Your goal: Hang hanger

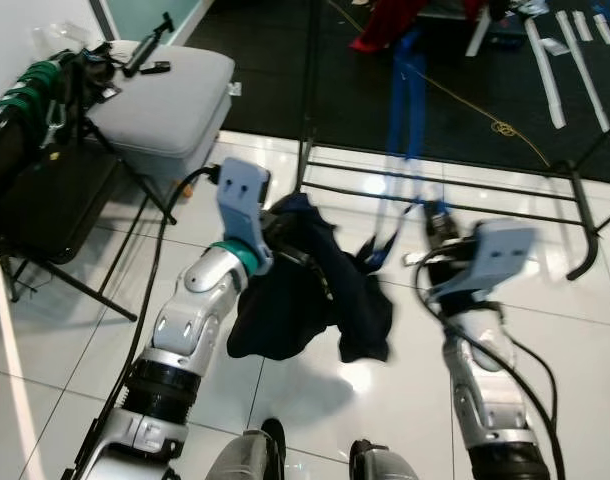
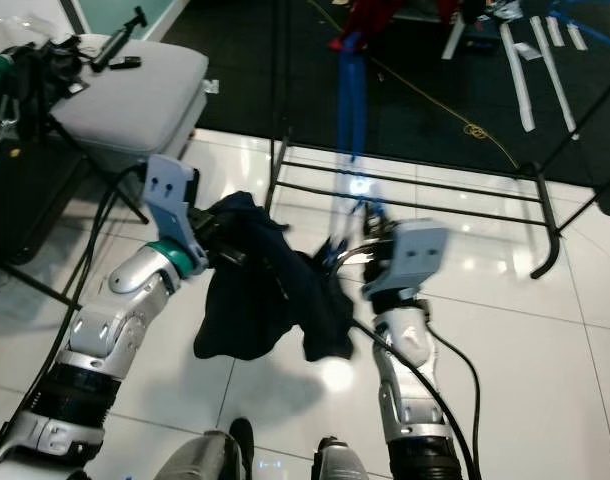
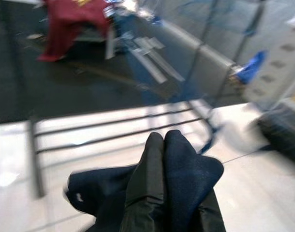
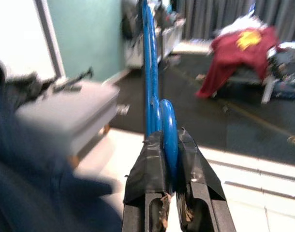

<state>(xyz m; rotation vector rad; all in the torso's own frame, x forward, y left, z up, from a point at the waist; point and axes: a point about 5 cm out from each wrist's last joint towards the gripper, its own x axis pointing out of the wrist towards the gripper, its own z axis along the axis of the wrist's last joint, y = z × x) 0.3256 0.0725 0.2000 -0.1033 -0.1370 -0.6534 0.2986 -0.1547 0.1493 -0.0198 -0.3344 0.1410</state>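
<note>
Closest to the robot, the left hand point(image 1: 277, 232) is clamped on a dark navy garment point(image 1: 310, 290), which hangs in a loose bunch below the wrist, above the white tiled floor point(image 1: 75, 340); in the left wrist view the two fingers point(image 3: 152, 169) press together with the cloth pinched between them. Beside it, the right hand point(image 4: 169, 145) is shut on the blue hanger point(image 4: 152, 72), its black fingers closed tight against the lower part of the plastic, so the hanger stands up and away from the wrist. From the head views the hanger rises as a thin blue streak, blurred, in front of the dark carpet, and its hook end cannot be made out clearly. The hanger looks slim, smooth and rigid, a bright blue plastic; whether the garment is still on it cannot be told, though the cloth reaches toward the right hand. Just beyond both hands lies the base of a black metal rack point(image 1: 435, 180), its low bars crossing the tiles at the carpet's edge. The step in hand seems to be taking the garment off the hanger. The next move likely calls for raising the right hand so the hook can find a rail, while the left keeps the cloth from slipping. Farther off sit a grey cushioned stool point(image 1: 170, 85) and a red garment point(image 4: 239, 53).
</note>
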